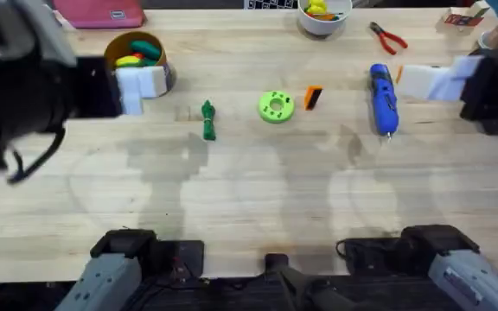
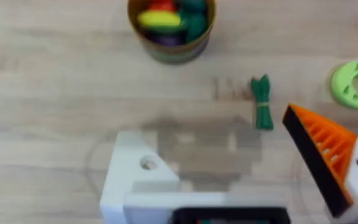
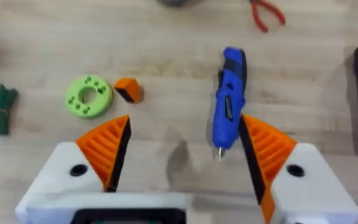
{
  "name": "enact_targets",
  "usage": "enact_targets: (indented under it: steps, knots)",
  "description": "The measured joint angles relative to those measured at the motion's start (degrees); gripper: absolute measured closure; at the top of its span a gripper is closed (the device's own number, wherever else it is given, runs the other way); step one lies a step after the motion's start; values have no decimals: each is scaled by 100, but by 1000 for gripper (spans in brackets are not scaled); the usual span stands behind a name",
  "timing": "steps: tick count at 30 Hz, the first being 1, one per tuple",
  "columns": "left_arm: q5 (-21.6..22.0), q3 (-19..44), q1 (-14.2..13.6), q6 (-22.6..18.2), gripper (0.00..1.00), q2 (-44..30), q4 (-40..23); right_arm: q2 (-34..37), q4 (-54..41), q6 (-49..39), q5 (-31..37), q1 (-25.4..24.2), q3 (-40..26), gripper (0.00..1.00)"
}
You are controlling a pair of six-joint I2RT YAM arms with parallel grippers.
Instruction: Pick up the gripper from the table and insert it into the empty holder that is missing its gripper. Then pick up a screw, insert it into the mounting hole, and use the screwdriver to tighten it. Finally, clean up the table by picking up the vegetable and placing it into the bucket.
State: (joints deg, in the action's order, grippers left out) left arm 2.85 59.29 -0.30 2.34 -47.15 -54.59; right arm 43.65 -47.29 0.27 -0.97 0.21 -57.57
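We take the green round disc [image 1: 276, 106] on the pale wooden surface [image 1: 249, 199] as landmark. The small orange wedge-shaped plastic piece [image 1: 313, 97] lies just right of it; the blue pen-shaped screwdriver [image 1: 382, 98] lies farther right. The slim dark-green toy vegetable [image 1: 208, 119] lies to its left, and the brown-rimmed round bucket [image 1: 136, 57], holding toys, farther left. The left gripper [image 2: 241, 168] stands wide, its white blocky holder [image 2: 135, 177] bare; the right gripper [image 3: 182, 158] stands wide, empty.

Materials and surface finish — tabletop scene

Table [image 1: 258, 190]: pale matt wood; screwdriver [image 1: 382, 98] — glossy blue plastic; gripper [image 1: 313, 97]: orange ribbed plastic.
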Motion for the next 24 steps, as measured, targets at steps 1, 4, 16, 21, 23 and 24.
enact_targets:
  steps: [1,4,16,21,23,24]
  knots:
    - [0,162,0,24,15,-272,-126,249,-208,-2,0,0,-195,7]
    - [0,494,0,77,15,-913,-384,885,-768,-2,0,0,-667,7]
    - [-4,736,0,119,15,-2325,-604,1888,-1531,-2,0,0,-1096,8]
    - [-87,743,-40,136,15,-2488,-655,1909,-1573,-2,0,0,-1102,7]
    - [-120,751,-173,244,15,-2570,-675,1909,-1573,0,0,0,-1102,7]
    - [-136,756,-284,329,15,-2636,-678,1909,-1573,-1,0,0,-1102,8]
